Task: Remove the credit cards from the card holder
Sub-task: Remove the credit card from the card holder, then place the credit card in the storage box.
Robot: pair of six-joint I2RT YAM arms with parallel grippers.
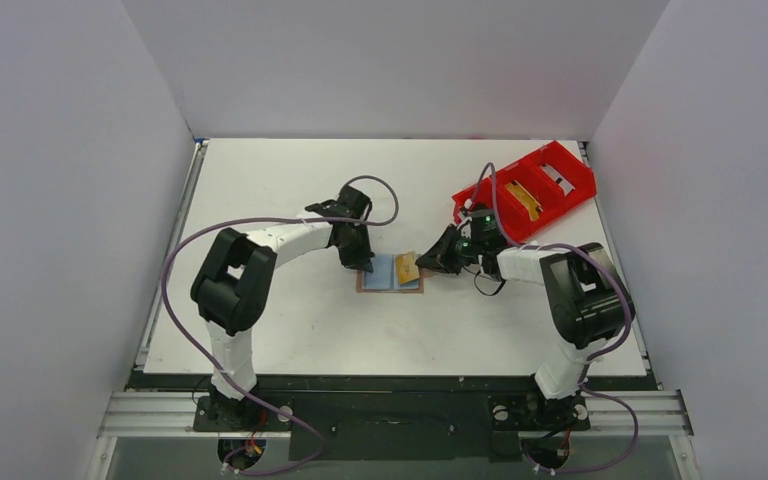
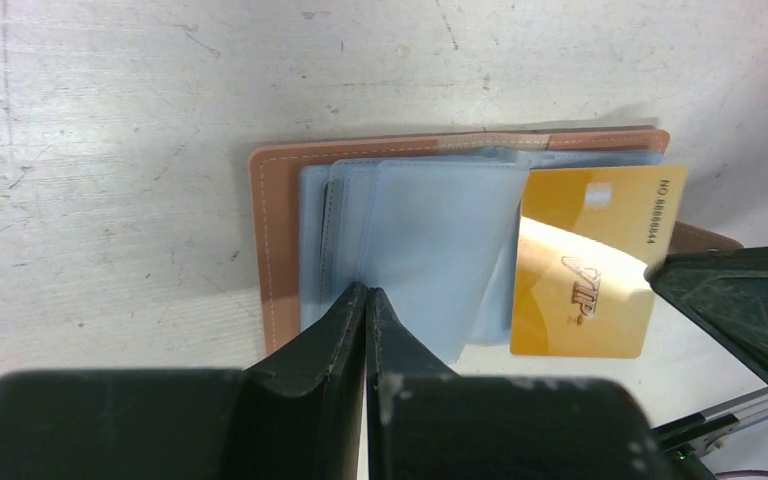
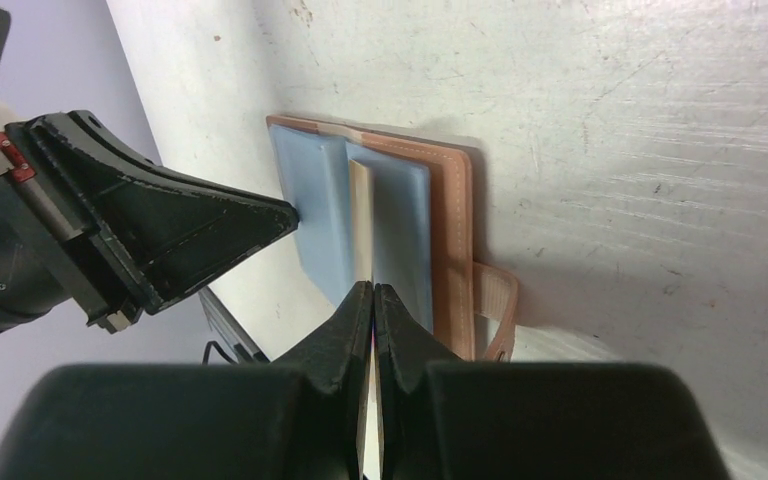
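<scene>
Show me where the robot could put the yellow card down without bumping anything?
Bare table lies far left, between the left arm and the back wall, and along the near strip between the card holder and the arm bases. Crowded: the middle, where the left gripper and right gripper meet at the holder, and far right by the red tray.

Card holder (image 1: pixel 380 272) on table (image 1: pixel 280 180), tray (image 1: pixel 575 168) behind it to the right
</scene>
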